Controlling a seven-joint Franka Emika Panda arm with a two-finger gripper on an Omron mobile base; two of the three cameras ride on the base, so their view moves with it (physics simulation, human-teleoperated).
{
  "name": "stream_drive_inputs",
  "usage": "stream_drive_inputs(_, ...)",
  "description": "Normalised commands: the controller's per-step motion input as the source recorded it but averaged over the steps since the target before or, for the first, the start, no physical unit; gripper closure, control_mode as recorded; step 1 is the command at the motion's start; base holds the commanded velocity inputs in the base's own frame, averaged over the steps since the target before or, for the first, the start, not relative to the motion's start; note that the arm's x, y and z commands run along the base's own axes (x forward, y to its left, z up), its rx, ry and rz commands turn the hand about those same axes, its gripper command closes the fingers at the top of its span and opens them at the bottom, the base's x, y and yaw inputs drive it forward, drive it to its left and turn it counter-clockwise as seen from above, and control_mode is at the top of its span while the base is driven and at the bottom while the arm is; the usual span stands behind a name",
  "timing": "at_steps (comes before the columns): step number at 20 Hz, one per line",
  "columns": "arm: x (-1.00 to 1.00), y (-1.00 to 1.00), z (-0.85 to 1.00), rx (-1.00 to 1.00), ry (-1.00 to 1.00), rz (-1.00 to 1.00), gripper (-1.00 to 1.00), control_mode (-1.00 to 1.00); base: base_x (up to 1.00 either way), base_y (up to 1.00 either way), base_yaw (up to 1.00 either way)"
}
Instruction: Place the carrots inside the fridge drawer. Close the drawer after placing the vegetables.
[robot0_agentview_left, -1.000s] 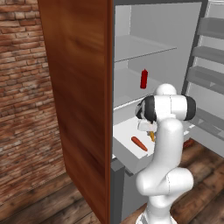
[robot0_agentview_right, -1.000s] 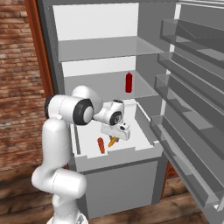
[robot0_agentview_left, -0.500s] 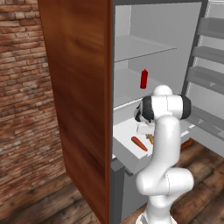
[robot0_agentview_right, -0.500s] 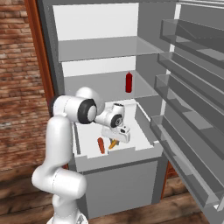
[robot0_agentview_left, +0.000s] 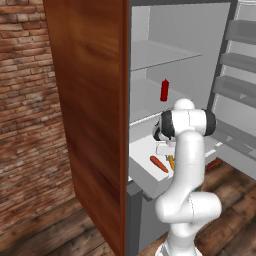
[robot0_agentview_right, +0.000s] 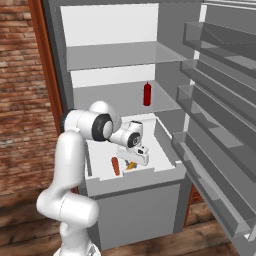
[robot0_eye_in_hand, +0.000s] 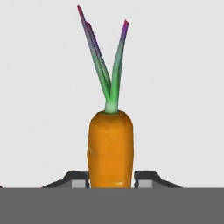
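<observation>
The fridge (robot0_agentview_right: 165, 30) was seen standing open, its door shelves (robot0_agentview_right: 215, 95) swung out to the right and a wooden panel (robot0_agentview_left: 90, 100) flanking the left. The white drawer (robot0_agentview_right: 165, 145) was pulled out at the bottom, its front edge and side walls leaving open floor around the contents. A red bottle (robot0_agentview_right: 147, 94) stood upright on the shelf above, well apart. The gripper (robot0_agentview_right: 134, 161) was lowered into the drawer. An orange carrot (robot0_eye_in_hand: 110, 146) with green stalks was seen between the two fingers (robot0_eye_in_hand: 78, 178), with little or no gap visible at either side. A second, redder carrot (robot0_agentview_right: 115, 166) lay just beside it on the drawer floor.
</observation>
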Motion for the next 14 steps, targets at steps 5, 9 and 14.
stream_drive_inputs(5,0.0,0.0,0.0,0.01,0.0,-0.03,-1.0,-1.0,0.0,0.0,0.0)
stream_drive_inputs(9,0.01,0.02,0.26,0.0,0.01,-0.04,-1.0,-1.0,0.0,0.0,0.0)
stream_drive_inputs(14,-0.04,-0.01,0.87,0.0,-0.07,0.0,-1.0,-1.0,0.0,0.0,0.0)
